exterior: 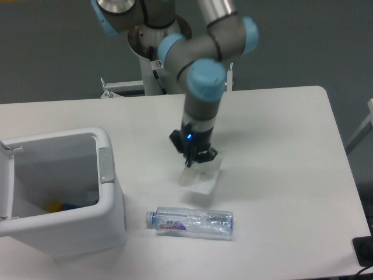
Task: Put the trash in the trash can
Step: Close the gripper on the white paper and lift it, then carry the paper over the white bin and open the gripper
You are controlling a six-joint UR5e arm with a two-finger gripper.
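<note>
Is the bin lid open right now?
Open. The trash can shows its interior from above, lid swung aside at its left edge.
</note>
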